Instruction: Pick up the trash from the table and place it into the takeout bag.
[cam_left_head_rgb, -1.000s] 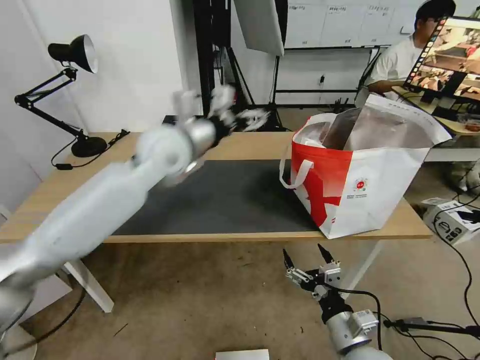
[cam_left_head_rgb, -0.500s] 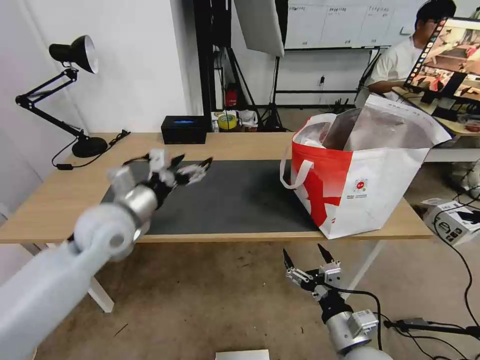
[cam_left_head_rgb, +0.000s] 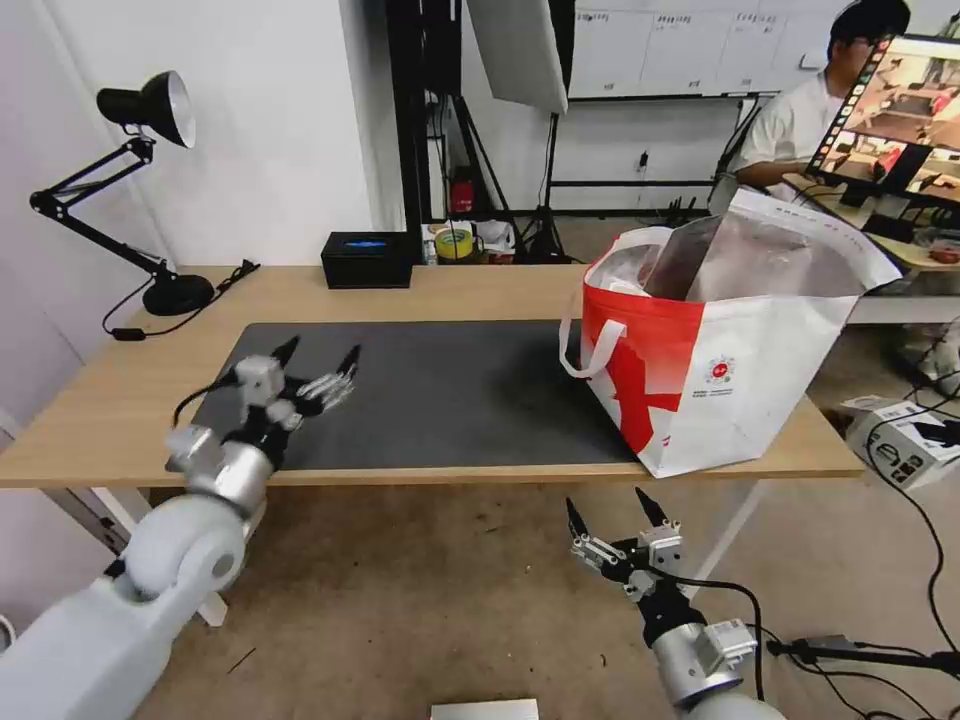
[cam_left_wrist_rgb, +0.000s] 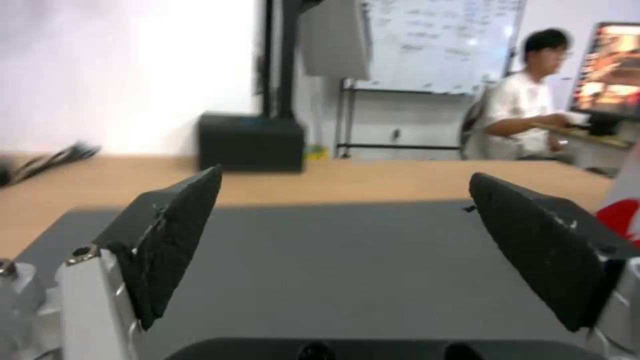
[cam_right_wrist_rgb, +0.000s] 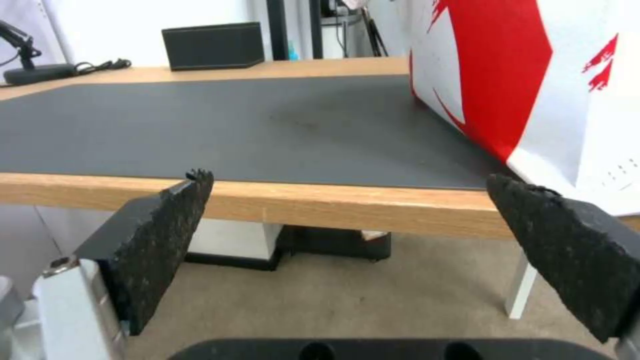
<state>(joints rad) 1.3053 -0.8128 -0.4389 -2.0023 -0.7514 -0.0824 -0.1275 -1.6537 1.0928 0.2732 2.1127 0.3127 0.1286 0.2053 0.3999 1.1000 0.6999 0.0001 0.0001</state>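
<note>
Black box (cam_left_head_rgb: 367, 260) at far table edge. Black desk lamp (cam_left_head_rgb: 140, 110) at left end, cable trailing beside base.

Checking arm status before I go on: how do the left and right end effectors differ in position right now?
The left end effector is raised over the near left part of the grey mat on the table; the right end effector sits lower, just in front of the table's front edge, over the floor. The left one is far from the bag; the right one is nearer, just in front of it. Both are open, empty, and point toward the table.
</note>
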